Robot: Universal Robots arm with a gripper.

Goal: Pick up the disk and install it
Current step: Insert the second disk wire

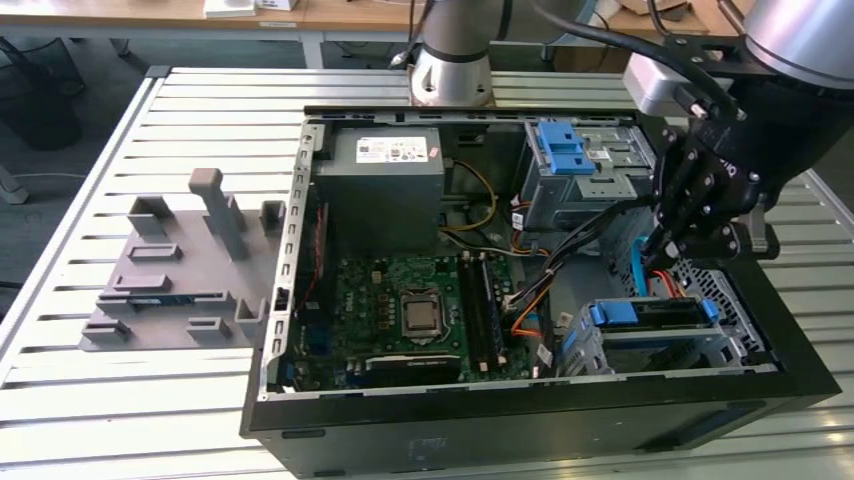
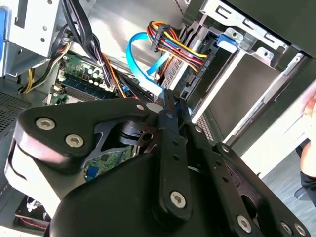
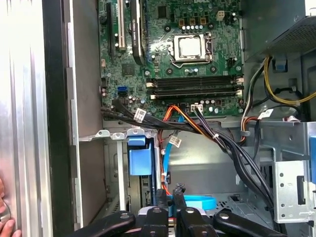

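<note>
The disk [image 1: 649,316] sits in the drive cage at the front corner of the open computer case, on the exterior view's right. Its blue carrier end [image 3: 139,159] faces up between the cage's metal walls. My gripper [image 1: 671,264] hangs just above and behind that cage, over a light blue data cable [image 3: 192,202]. In both wrist views the two black fingers [image 2: 168,111] stand close together with the cable held between them. The gripper [image 3: 169,193] is apart from the disk.
The motherboard [image 1: 414,310] fills the case floor, with the grey power supply [image 1: 384,190] behind it. A second cage with a blue latch [image 1: 571,150] stands at the back. Bundles of coloured wires [image 2: 173,42] cross near the fingers. A person's hand [image 3: 5,219] rests by the case edge.
</note>
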